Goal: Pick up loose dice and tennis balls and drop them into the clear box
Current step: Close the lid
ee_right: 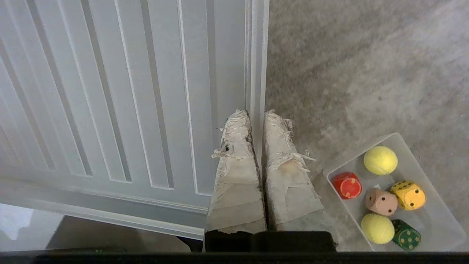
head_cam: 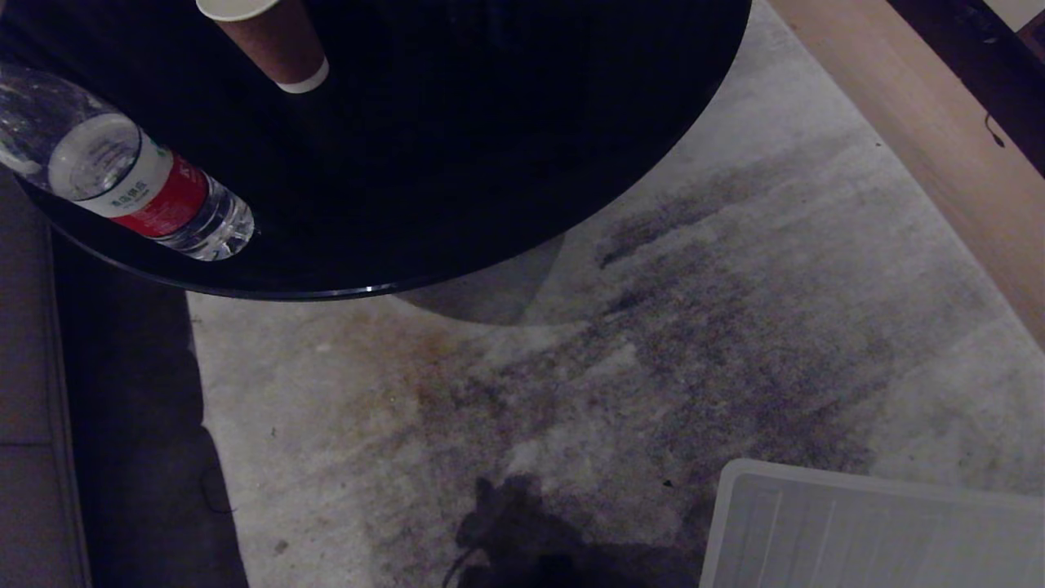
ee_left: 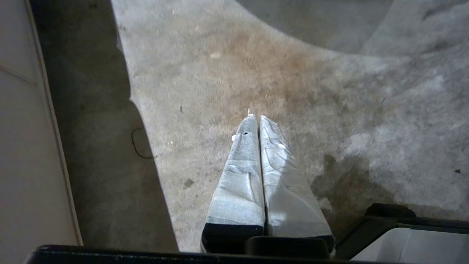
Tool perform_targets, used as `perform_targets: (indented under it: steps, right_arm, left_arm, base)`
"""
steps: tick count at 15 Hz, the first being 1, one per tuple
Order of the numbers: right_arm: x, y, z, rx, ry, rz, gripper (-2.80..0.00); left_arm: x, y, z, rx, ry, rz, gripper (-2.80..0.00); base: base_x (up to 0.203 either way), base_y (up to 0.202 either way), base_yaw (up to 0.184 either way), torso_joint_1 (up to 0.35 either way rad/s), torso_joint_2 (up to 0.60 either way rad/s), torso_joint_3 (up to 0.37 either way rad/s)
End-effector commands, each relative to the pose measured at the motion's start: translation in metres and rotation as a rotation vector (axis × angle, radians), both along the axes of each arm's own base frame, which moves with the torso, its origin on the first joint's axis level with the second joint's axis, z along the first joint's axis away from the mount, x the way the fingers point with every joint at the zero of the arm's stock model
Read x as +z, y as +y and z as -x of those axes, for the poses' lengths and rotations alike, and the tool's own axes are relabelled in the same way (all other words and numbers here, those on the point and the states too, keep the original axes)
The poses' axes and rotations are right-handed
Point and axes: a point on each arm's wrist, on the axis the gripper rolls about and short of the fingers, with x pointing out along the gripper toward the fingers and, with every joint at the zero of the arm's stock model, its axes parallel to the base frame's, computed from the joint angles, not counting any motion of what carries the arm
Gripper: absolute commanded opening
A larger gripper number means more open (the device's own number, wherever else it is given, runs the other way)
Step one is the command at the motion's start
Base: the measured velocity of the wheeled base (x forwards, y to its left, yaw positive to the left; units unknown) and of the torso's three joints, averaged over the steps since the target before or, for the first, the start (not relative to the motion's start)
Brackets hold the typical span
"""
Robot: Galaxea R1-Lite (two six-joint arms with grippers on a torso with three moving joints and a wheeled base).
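Head view: a round black counter (head_cam: 457, 163) fills the upper left. On it stands a brown paper cup (head_cam: 269, 41) with a white rim, and near its edge a clear water bottle (head_cam: 122, 175) with a white-and-red label; the printing on that label is too small for me to read. Below lies a stained grey carpet (head_cam: 571, 392). A ribbed translucent panel (head_cam: 873, 531) sits at the lower right corner, and a strip of pale wooden floor (head_cam: 939, 139) crosses the upper right. Neither of my arms appears here.

Left wrist view: my left pincer (ee_left: 255, 118) hangs above the carpet, its two taped fingers pressed together, holding nothing. A brownish stain lies just beyond the tips.

Right wrist view: my right pincer (ee_right: 255, 113) is closed and empty, its frayed taped fingers meeting over the edge of the ribbed panel. Beside it on the carpet sits the clear box (ee_right: 436, 223). Inside the box I count both tennis balls (ee_right: 380, 160) and all four dice: the red die (ee_right: 346, 185), the tan die (ee_right: 381, 201), the yellow die (ee_right: 408, 194) and the dark green die (ee_right: 405, 234). One ball lies at the far end, the other touching the green die. No writing is legible in this view.
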Motion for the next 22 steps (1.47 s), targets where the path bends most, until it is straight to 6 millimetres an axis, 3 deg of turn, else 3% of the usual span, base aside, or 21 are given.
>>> perform_targets:
  steps: [1, 22]
  right_arm:
    - [0.0, 0.0, -0.0002, 0.0, 0.004, 0.0, -2.8]
    - [0.0, 0.0, -0.0002, 0.0, 0.004, 0.0, -2.8]
  left_arm:
    - [-0.0003, 0.0, -0.0002, 0.001, 0.002, 0.002, -2.8]
    - [-0.0003, 0.0, -0.0002, 0.002, 0.002, 0.006, -2.8]
  base:
    - [0.0, 0.0, 0.0, 0.005, 0.0, 0.203]
    - [0.0, 0.0, 0.0, 0.003, 0.0, 0.202]
